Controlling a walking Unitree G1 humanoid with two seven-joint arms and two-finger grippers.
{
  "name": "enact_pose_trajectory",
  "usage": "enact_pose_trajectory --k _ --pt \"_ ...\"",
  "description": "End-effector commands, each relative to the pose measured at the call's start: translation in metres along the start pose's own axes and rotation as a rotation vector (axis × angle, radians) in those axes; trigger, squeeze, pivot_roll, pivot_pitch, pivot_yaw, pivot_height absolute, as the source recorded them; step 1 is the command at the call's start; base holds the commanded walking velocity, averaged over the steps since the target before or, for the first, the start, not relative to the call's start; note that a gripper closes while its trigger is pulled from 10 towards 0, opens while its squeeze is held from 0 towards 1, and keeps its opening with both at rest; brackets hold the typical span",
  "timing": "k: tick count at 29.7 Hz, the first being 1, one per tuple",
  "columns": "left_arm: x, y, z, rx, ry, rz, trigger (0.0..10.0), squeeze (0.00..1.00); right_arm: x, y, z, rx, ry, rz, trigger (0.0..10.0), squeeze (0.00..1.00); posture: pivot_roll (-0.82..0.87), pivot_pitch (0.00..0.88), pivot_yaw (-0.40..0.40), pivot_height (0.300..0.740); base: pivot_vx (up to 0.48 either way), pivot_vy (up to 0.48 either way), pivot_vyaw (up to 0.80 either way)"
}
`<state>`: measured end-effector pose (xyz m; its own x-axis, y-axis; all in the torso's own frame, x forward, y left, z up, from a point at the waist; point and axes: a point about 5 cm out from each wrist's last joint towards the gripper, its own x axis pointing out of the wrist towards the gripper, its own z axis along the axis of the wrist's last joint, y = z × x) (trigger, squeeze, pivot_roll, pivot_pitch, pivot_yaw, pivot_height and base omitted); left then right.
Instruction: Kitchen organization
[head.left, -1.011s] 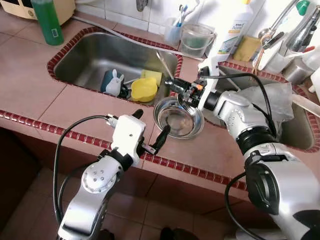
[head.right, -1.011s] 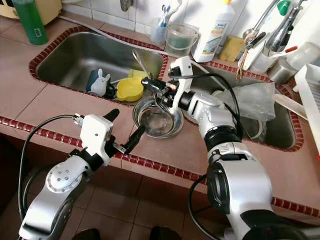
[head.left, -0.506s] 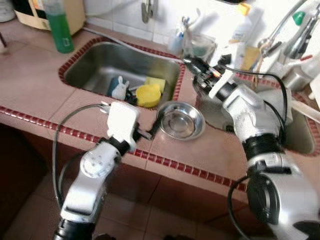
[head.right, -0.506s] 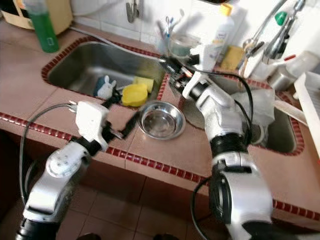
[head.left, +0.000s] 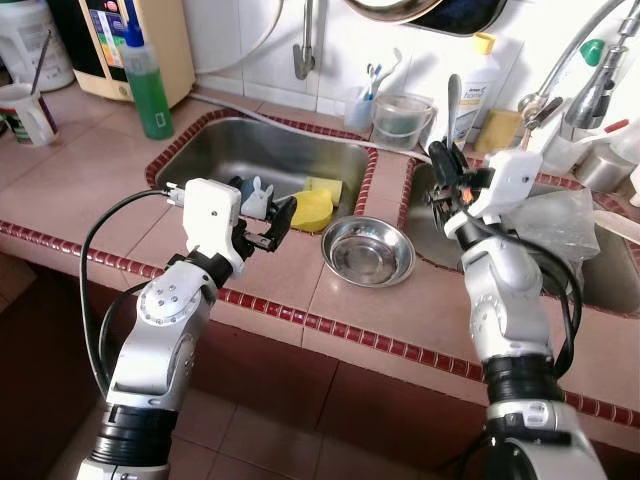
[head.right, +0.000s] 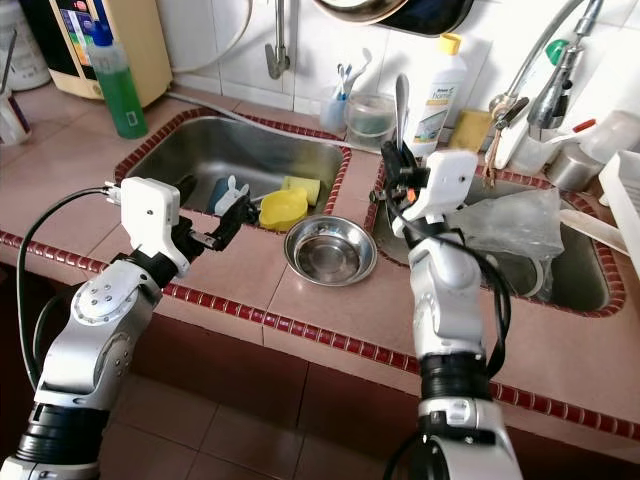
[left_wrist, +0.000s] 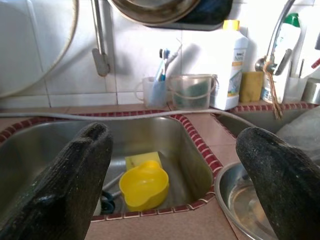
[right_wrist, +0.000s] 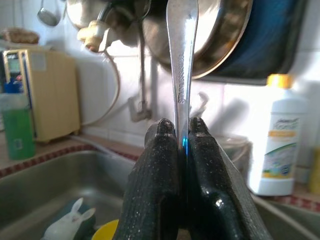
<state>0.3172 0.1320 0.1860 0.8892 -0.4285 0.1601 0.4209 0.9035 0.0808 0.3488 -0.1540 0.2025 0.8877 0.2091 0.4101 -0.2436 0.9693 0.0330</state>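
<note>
- Right wrist view shows the right gripper (right_wrist: 182, 150) raised above the counter, its black fingers clamped on the handle of one upright stainless steel spoon (head.left: 452, 100).
- Left gripper (head.left: 275, 222) reaches forward with fingers spread wide and holding nothing, over the pink tiled counter (head.left: 90, 190) at the near edge of the left steel sink (head.left: 240, 150).
- One round shallow steel bowl (head.left: 367, 251) sits on the counter between two sinks.
- One yellow plastic cup (left_wrist: 145, 186) lies in the left sink.
</note>
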Motion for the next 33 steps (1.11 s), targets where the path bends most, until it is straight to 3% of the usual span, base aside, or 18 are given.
enact_pose_trajectory --k 1,5,9,33 --pt "0.005 0.001 0.004 0.001 -0.011 -0.015 10.0 0.00 -0.001 0.004 0.008 -0.040 -0.039 0.004 10.0 0.00 -0.03 0.000 -0.015 0.740 0.000 0.000 0.00" --pt "0.010 0.003 0.006 -0.013 -0.018 -0.015 10.0 0.00 -0.010 0.012 0.005 -0.118 -0.046 0.006 10.0 0.00 -0.04 0.000 -0.008 0.740 0.000 0.126 0.00" --pt "0.011 0.006 0.005 -0.013 -0.018 -0.007 10.0 0.00 -0.013 0.016 0.002 -0.139 -0.032 0.007 10.0 0.00 -0.04 0.000 -0.004 0.740 0.000 0.275 0.00" --pt "0.008 0.012 0.003 -0.007 -0.002 0.021 10.0 0.00 -0.012 0.020 -0.001 -0.152 -0.013 -0.014 10.0 0.00 -0.03 0.016 0.006 0.740 0.000 0.445 0.00"
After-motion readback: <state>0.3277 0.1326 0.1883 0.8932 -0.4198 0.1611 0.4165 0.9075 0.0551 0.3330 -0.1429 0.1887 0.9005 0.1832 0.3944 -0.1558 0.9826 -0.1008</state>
